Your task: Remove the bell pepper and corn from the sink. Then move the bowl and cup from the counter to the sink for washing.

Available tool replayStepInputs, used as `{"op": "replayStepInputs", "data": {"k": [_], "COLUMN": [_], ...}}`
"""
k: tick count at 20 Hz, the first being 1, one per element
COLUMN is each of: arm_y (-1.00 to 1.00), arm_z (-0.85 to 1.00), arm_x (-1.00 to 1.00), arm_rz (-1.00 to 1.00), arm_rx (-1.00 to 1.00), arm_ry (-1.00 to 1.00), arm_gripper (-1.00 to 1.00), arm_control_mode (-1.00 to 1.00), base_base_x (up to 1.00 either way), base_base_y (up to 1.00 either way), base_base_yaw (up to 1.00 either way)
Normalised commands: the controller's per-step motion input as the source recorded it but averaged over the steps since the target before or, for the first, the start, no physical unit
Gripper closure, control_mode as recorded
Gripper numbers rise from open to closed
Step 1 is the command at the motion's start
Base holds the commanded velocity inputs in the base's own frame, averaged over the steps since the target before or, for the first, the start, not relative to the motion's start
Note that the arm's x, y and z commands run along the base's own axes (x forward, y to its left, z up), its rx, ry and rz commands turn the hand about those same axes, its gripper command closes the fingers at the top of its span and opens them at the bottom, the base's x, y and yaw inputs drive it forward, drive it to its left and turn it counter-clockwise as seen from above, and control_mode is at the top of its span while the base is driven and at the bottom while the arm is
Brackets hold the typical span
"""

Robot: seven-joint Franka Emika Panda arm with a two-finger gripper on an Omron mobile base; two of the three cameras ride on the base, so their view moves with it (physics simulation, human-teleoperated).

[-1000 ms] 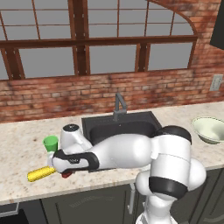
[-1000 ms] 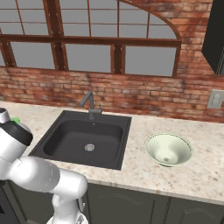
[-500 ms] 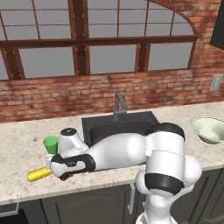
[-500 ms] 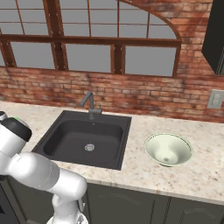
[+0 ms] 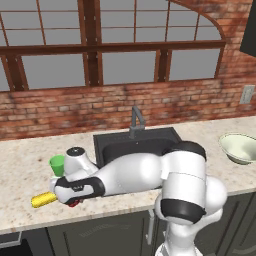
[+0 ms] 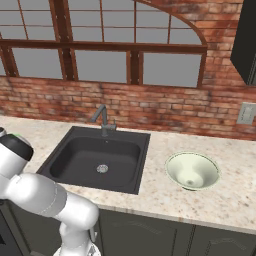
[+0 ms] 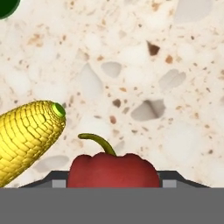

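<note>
Sink (image 6: 97,160) holds nothing; bowl (image 6: 192,171) sits empty on the counter (image 6: 150,197). Gripper (image 5: 72,199) fingers clasp the pepper (image 7: 113,170) beside the corn (image 7: 28,138), cup (image 5: 57,164) near. Brick wall (image 6: 150,107) behind.

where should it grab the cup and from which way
Grip the cup across its upper wall, coming straight down from above. It stands upright on the counter, open mouth up, with no handle, and its taper gives the widest hold near the rim. The arm and the corn crowd its near side, so a side approach looks awkward.
</note>
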Motion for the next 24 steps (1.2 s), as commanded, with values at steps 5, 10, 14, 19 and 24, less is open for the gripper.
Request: {"op": "replayStepInputs", "data": {"k": [5,10,14,19,24], "arm_y": [0.03,0.00,0.00,0.00,0.00], "arm_z": [-0.16,-0.04,-0.04,-0.14,-0.25], "arm_x": [0.01,0.03,0.00,0.00,0.00], "arm_rz": [-0.02,0.00,0.00,0.00,0.00], "arm_rx": [0.00,0.00,0.00,0.00,0.00], "arm_ry": [0.00,-0.01,0.00,0.00,0.00], "arm_gripper": [1.00,1.00,1.00,1.00,1.00], "arm_control_mode": [-1.00,-1.00,-1.00,-1.00,-1.00], "base_base_x": [0.00,0.00,0.00,0.00,0.00], "base_base_y": [0.00,0.00,0.00,0.00,0.00], "base_base_yaw": [0.00,0.00,0.00,0.00,0.00]}}
